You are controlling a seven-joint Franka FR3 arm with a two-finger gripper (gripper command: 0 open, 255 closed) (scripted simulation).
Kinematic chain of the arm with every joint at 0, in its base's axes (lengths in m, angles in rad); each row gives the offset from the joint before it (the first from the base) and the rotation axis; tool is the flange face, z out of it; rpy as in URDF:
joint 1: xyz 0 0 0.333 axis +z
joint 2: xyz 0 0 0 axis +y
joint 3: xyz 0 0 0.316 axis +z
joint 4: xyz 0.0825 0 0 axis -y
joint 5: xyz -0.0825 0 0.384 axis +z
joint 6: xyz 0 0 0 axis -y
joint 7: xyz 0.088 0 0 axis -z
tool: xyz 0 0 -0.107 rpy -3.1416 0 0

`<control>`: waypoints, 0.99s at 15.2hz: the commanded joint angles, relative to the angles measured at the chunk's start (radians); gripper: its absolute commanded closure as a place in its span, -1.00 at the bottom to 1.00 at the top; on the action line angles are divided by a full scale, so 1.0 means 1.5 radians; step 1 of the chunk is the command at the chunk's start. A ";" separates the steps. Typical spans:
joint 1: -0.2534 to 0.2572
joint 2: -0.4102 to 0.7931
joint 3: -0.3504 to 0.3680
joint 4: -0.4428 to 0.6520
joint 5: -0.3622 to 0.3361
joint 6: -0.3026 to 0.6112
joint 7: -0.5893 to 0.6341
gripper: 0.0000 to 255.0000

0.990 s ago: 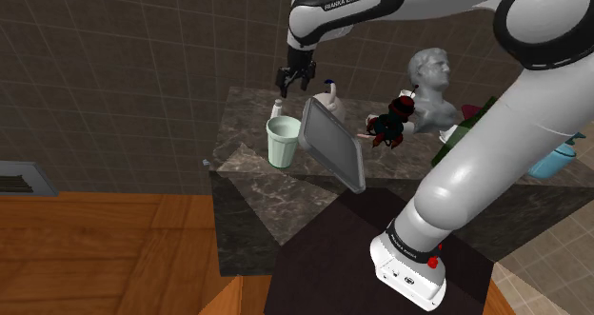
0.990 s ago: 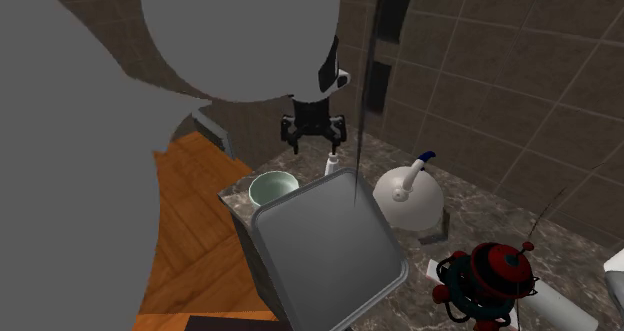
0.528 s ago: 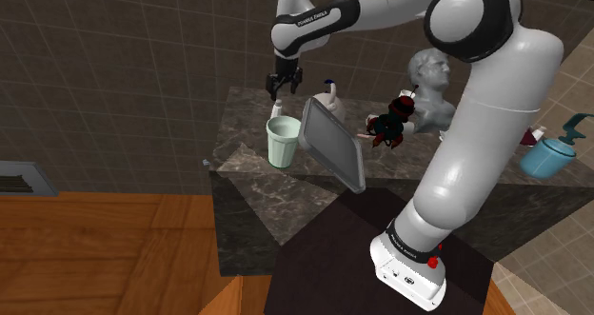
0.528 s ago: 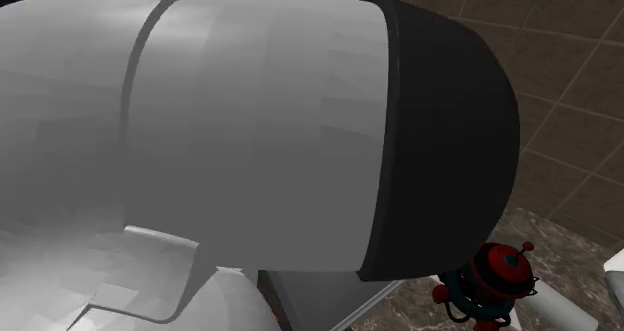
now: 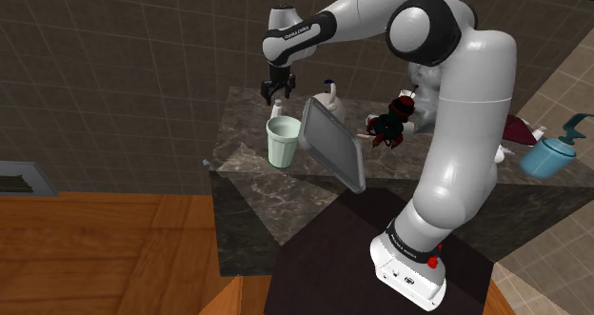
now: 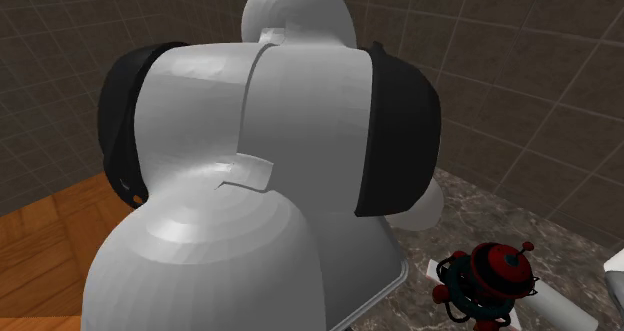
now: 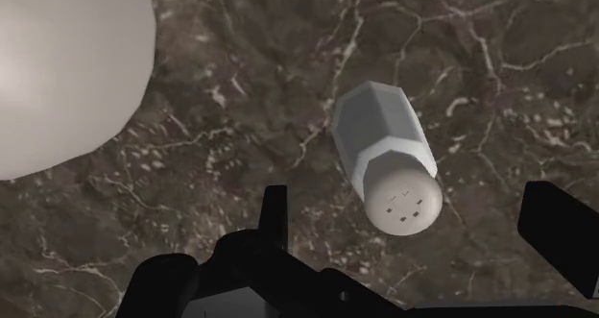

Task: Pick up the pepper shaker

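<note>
Over the table's (image 5: 244, 134) back corner, at the shoulder view's left, our hand (image 5: 274, 91) points down, its two fingers (image 7: 275, 218) spread wide and gripping nothing. Between them, touching neither, we see the pepper shaker (image 7: 388, 156). It has a pale grey faceted body and a rounded, holed cap turned toward the hand, and it rests on dark veined marble. Past one finger a pale rounded shape (image 7: 62, 66) bulges in; we cannot tell what it is.

In the shoulder view a pale green cup (image 5: 283, 141) stands just in front of the hand, and a grey tray (image 5: 333, 145) leans tilted beside the cup. Behind the tray sits a white teapot (image 5: 329, 96), and to its right a red-and-black toy (image 5: 391, 125). Well apart, near that view's right edge, we find a blue spray bottle (image 5: 550, 155). Our arm's white and black joint (image 6: 270, 159) looms close in the second exterior view.
</note>
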 commanded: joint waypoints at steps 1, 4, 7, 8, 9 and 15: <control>0.000 0.010 0.000 -0.002 -0.001 0.013 0.002 -1.00; 0.000 0.026 -0.001 -0.012 -0.003 0.038 0.005 -1.00; 0.000 0.027 -0.001 -0.010 -0.003 0.037 0.004 1.00; 0.000 0.027 -0.001 -0.010 -0.003 0.037 0.004 1.00; 0.000 0.027 -0.001 -0.011 -0.003 0.037 0.004 1.00; 0.000 0.027 -0.001 -0.010 -0.003 0.037 0.004 1.00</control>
